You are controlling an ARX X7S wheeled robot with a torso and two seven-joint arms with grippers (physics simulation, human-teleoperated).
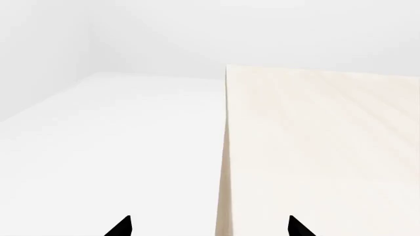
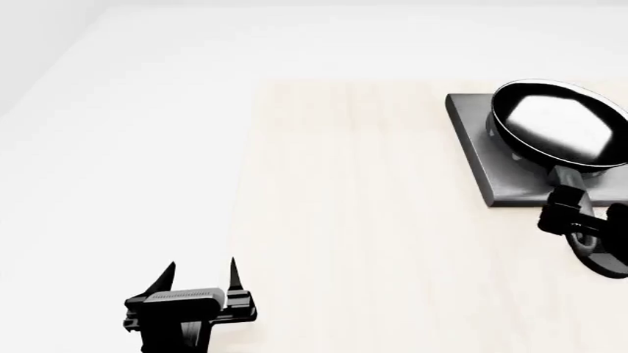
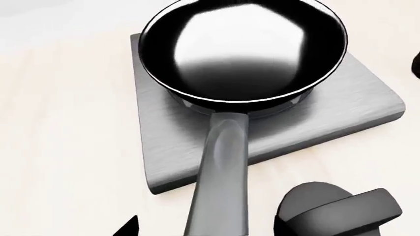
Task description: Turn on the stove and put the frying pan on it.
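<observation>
So the frying pan (image 2: 559, 125) is already sitting on the stove (image 2: 481, 158) at the far right of the table (image 2: 373, 220), bowl over the burner rings. Its long handle is running straight back toward us, right at our right hand (image 2: 574, 220), so that's clearly the nearer arm.

In the right wrist view the handle is passing between the hand's tips, but we're not seeing enough of the fingers to say whether they're clamped on it or loose, so can't tell there. We're also not spotting the stove's knob anywhere, so no idea if it's on.

Our left hand (image 2: 201, 276) is hanging well away over the table's left edge, fingers apart and holding nothing. Nothing's standing in the way around the stove.
</observation>
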